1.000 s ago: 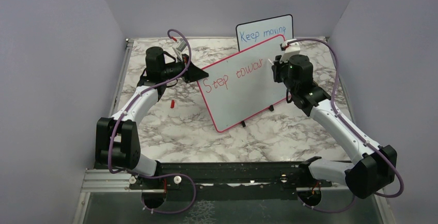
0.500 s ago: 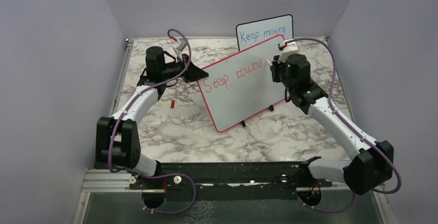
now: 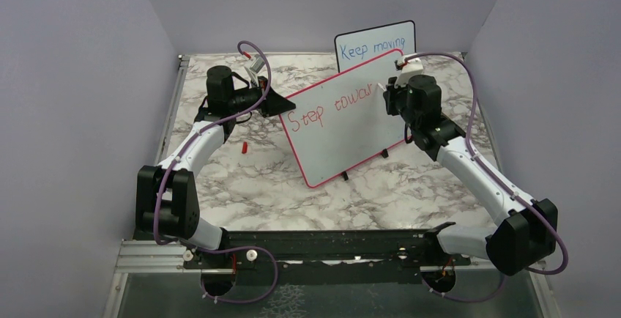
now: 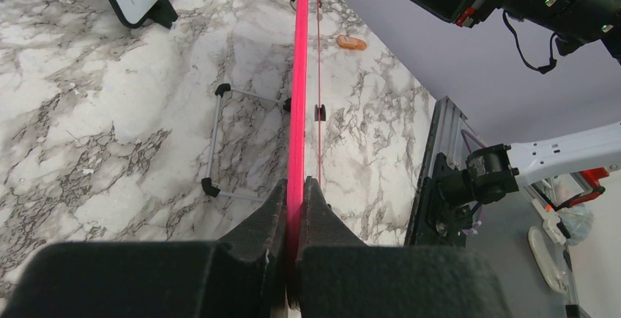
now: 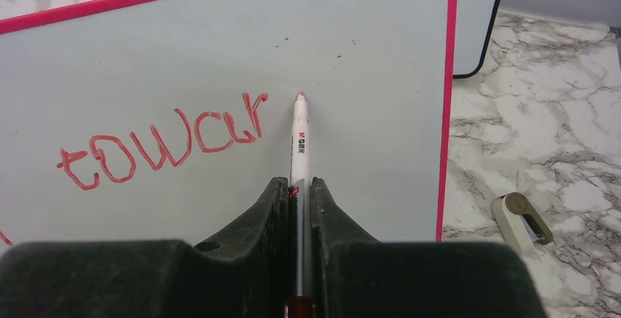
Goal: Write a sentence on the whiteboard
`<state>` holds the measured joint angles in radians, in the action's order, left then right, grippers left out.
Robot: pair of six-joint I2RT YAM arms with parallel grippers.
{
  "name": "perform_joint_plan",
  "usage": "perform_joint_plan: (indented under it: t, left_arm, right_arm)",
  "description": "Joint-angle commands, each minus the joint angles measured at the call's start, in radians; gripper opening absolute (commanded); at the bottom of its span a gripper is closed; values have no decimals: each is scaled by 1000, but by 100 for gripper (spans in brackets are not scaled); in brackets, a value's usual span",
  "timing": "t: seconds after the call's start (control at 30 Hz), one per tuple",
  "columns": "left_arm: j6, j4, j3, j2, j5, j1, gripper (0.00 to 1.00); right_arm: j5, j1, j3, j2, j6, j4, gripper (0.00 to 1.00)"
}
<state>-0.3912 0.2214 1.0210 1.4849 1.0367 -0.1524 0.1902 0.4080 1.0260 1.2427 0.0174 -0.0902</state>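
Note:
The whiteboard [image 3: 344,124], white with a red-pink frame, stands tilted on black feet mid-table. Red writing on it, the sentence [image 3: 333,108], reads "Step towar"; the right wrist view shows "towar" [image 5: 165,146]. My left gripper [image 3: 282,103] is shut on the board's left edge, the pink frame [image 4: 296,76] pinched between its fingers. My right gripper [image 3: 387,92] is shut on a white marker [image 5: 299,146] with a red tip. That tip sits on or just off the board, right of the last "r".
A smaller black-framed board [image 3: 375,45] with blue writing "Keep moving" stands behind the whiteboard. A small red cap [image 3: 243,146] lies on the marble table left of the board. An eraser-like block [image 5: 521,219] lies right of the board. The table's right rail [image 4: 436,149] runs close by.
My right gripper has hardly moved with the marker. The writing looks the same and the left arm has not moved.

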Motion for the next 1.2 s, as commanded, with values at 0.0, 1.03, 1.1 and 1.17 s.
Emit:
perform_joint_plan:
  t: [0.0,1.03,1.1,1.17]
  left_arm:
    - [66,-94,-13,38,33,-12,0]
    - [68,-97,-12,36,29,-11,0]
    - [68,-98,-12,36,28,-11,0]
    - [68,-98,-12,34,28,-12,0]
  right_arm:
    - [-68,-5,25,2,-5,24,0]
    - [-66,-5,-34,-31,-4,-89,0]
    - [-52,-6,-37,-29,-4,-91,0]
    - [-43,-6,-33,-23,-5,-95,1]
